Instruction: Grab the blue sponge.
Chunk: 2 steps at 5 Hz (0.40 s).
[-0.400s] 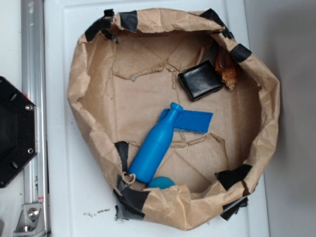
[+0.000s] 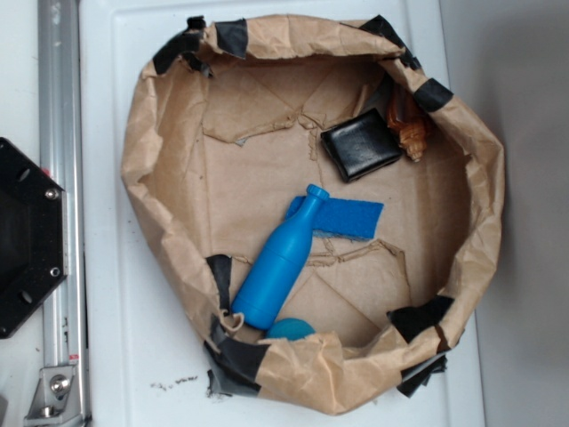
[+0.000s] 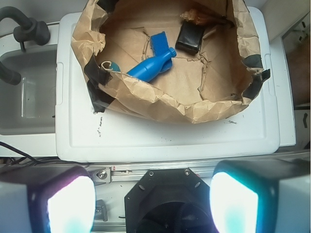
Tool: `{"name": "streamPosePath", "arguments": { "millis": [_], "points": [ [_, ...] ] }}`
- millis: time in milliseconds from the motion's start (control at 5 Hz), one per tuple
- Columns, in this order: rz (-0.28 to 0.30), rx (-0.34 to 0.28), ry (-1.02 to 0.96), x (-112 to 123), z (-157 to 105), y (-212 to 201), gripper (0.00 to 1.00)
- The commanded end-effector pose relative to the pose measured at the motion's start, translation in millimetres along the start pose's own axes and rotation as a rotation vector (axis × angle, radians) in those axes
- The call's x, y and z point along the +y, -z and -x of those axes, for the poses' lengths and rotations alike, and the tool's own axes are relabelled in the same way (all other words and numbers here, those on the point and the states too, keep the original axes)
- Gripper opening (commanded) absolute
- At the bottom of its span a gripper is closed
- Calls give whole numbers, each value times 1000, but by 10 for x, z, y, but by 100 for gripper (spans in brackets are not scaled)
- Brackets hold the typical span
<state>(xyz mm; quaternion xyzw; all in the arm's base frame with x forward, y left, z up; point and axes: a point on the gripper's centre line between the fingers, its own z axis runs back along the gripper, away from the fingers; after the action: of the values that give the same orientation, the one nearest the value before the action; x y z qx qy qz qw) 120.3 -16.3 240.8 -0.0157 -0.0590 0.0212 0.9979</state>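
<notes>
Brown paper basin (image 2: 160, 178) holds flat, rough blue sponge (image 2: 348, 217).

**Gripper spread wide at the bottom of the wrist view**

The gripper (image 3: 152, 204) appears only in the wrist view, along the bottom edge of the frame. One finger (image 3: 48, 199) fills the lower left corner and the other sits in the lower right, pale pads glowing, a wide gap between them and nothing held. The exterior view shows no gripper or arm links.
</notes>
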Motion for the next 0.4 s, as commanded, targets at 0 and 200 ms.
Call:
{"name": "streamPosePath", "arguments": {
  "millis": [0, 200],
  "points": [
    [-126, -28, -53, 231, -922, 720, 100],
    [-132, -46, 19, 195, -1271, 1162, 100]
  ]
}}
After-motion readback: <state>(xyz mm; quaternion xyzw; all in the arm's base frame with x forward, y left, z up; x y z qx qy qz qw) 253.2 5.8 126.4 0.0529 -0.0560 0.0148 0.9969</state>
